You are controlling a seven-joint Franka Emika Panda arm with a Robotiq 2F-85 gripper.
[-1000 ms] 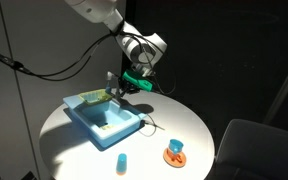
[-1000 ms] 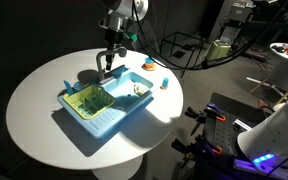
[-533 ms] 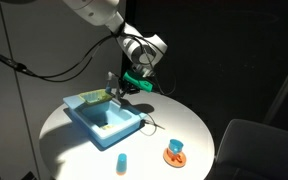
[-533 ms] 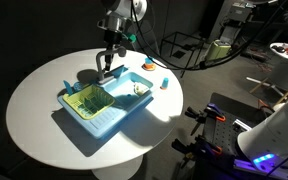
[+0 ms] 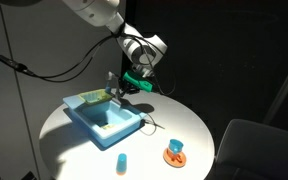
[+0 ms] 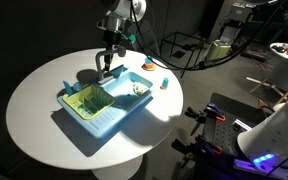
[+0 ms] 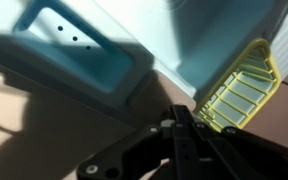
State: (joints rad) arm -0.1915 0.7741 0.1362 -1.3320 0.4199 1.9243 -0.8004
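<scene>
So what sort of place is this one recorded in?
Probably a robotics lab: a spot-lit round white table amid dark surroundings, a metal frame with gear behind it, and a toy-like blue sink set as a prop.

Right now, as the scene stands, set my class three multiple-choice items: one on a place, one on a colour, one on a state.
1. Where does the rack lie?
A on the floor; B in the tray; C on a shelf.
2. What colour is the table?
A white; B red; C green.
3. How is the hand?
A wide open; B out of sight; C shut.

Answers:
1. B, the yellow rack sits inside the blue tray.
2. A, the round top shows white in both exterior views.
3. C, the wrist view shows it closed with nothing between.
</scene>
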